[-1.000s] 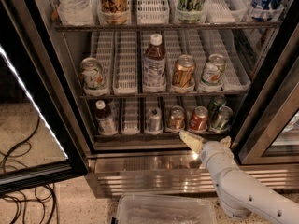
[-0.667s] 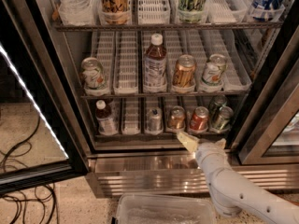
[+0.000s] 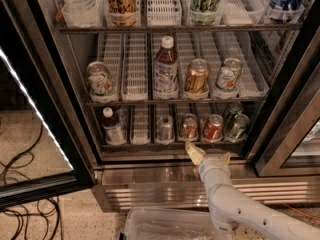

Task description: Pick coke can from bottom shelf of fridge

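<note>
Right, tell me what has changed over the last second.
The white arm has carried its claw a little to the left in view, along the front of the dark bottom wire shelf; it is open and holds nothing. The small red aluminium coke can and everything else on the shelves stayed put.

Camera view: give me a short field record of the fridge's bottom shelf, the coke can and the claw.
fridge: door open
bottom shelf: left to right, bottle, silver can, copper can, coke can, green cans
coke can: upright, at lane front, not held
claw: open, in front of the fridge's base, below-left of the coke can, apart from it
</note>
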`<state>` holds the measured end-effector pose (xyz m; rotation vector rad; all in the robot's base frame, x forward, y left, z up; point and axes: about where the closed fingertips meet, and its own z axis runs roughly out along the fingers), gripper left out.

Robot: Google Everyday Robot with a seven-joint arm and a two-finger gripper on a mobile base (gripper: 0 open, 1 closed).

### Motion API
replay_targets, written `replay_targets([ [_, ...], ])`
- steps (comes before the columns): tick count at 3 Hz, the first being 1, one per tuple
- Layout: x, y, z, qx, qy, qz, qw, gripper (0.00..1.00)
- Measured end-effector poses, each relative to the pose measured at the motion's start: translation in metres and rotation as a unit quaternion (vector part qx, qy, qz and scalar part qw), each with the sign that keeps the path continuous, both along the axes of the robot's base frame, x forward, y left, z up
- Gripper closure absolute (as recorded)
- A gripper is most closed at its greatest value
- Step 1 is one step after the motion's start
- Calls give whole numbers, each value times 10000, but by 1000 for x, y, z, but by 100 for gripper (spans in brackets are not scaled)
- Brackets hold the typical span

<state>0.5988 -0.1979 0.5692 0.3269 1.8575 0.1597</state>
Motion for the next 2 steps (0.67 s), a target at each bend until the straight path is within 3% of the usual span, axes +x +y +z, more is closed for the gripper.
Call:
replay_targets([
  [1,4,0,-10,-34,-59,-187,9998,11],
  [2,5,-4,-16,-247,-188,-416,9987,27],
])
